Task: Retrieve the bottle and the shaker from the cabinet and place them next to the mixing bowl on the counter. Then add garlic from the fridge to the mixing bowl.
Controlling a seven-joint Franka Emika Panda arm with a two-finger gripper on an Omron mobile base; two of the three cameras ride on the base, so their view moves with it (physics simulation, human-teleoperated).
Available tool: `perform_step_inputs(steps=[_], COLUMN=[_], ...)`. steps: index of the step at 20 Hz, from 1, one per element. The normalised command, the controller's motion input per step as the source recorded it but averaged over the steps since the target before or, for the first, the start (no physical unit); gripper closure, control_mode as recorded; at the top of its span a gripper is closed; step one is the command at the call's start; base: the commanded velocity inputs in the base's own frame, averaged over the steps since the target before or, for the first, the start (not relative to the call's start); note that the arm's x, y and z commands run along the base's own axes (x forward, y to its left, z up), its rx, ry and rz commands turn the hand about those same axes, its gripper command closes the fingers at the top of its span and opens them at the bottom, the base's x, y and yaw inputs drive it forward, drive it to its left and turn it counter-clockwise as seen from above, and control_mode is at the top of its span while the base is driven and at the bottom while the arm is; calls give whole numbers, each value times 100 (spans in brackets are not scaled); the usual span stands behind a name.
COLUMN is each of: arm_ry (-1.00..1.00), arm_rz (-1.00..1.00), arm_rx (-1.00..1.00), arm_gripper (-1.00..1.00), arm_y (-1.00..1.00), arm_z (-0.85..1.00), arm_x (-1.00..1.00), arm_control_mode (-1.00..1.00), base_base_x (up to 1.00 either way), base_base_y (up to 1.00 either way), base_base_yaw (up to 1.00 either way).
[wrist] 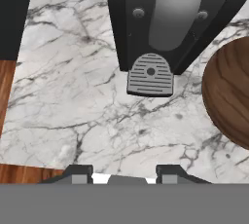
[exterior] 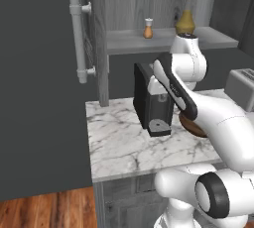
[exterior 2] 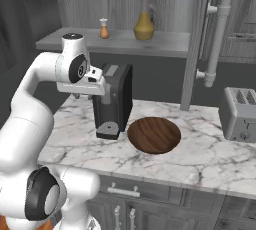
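An amber bottle (exterior: 186, 19) (exterior 2: 144, 24) and a small orange shaker (exterior: 148, 29) (exterior 2: 104, 30) stand upright on the open cabinet shelf (exterior 2: 165, 44) above the counter. The brown wooden mixing bowl (exterior 2: 154, 135) (exterior: 191, 125) (wrist: 228, 96) sits on the marble counter, right of the coffee machine. My gripper (wrist: 125, 172) hangs above the counter in front of the machine and looks down. Its fingers are apart with nothing between them. It is well below the shelf and left of the bowl. The garlic is out of view.
A black coffee machine (exterior: 151, 98) (exterior 2: 115, 99) (wrist: 155, 23) stands just behind the hand. A grey toaster (exterior 2: 240, 114) sits at the counter's right end. A door with a long white handle (exterior 2: 217, 39) (exterior: 79, 38) hangs beside the shelf. A tall dark panel (exterior: 39, 98) bounds the left.
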Motion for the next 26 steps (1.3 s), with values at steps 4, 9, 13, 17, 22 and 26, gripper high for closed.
perform_step_inputs(steps=[4,9,13,17,22,26], arm_ry=[0,3,-7,-18,-34,-47], arm_rz=[0,0,0,0,0,0], arm_rx=[0,0,0,0,0,1], arm_gripper=[-100,-100,-100,-100,-100,-100], arm_y=[1,-7,-46,-36,-45,-38], arm_z=[0,0,14,77,97,54], arm_x=[-3,5,-4,-4,0,2], arm_control_mode=[-100,-100,-100,-100,-100,-100], base_base_x=[0,0,0,0,0,0], base_base_y=[0,0,0,0,0,0], base_base_yaw=[0,0,0,0,0,0])
